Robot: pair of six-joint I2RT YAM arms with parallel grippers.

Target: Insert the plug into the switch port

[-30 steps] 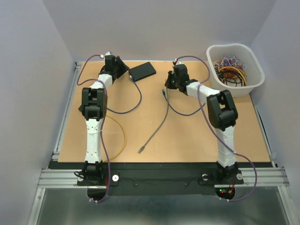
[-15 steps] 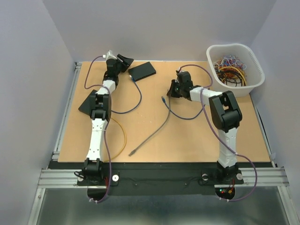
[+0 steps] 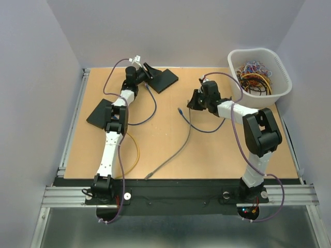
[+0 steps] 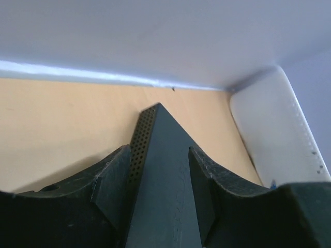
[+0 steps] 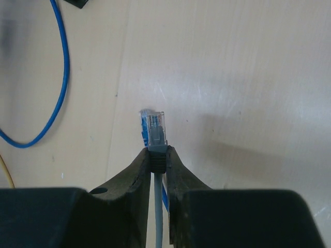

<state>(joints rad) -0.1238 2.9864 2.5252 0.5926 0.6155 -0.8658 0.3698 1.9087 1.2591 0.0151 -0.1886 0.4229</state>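
The black switch (image 3: pixel 166 80) sits at the far middle of the table. My left gripper (image 3: pixel 150 71) is open around its left end. In the left wrist view my fingers (image 4: pixel 111 178) stand open on both sides of the switch, its perforated side to the left. My right gripper (image 3: pixel 189 105) is shut on the grey boot of the clear plug (image 3: pixel 180 110), right of the switch and apart from it. In the right wrist view the plug (image 5: pixel 153 129) sticks out past the gripper (image 5: pixel 158 155), above the table. The switch ports are hidden.
The grey cable (image 3: pixel 176 150) trails from the plug to the near edge. A blue cable (image 3: pixel 150 111) and a yellow cable (image 3: pixel 136 152) lie at centre left. A black flat object (image 3: pixel 101 112) lies at the left. A white basket (image 3: pixel 269 95) of cables stands at the far right.
My left arm has stretched far and to the right and reached the switch, which shifted a little right. My right gripper has moved a little toward the near edge with the plug, dragging the grey cable.
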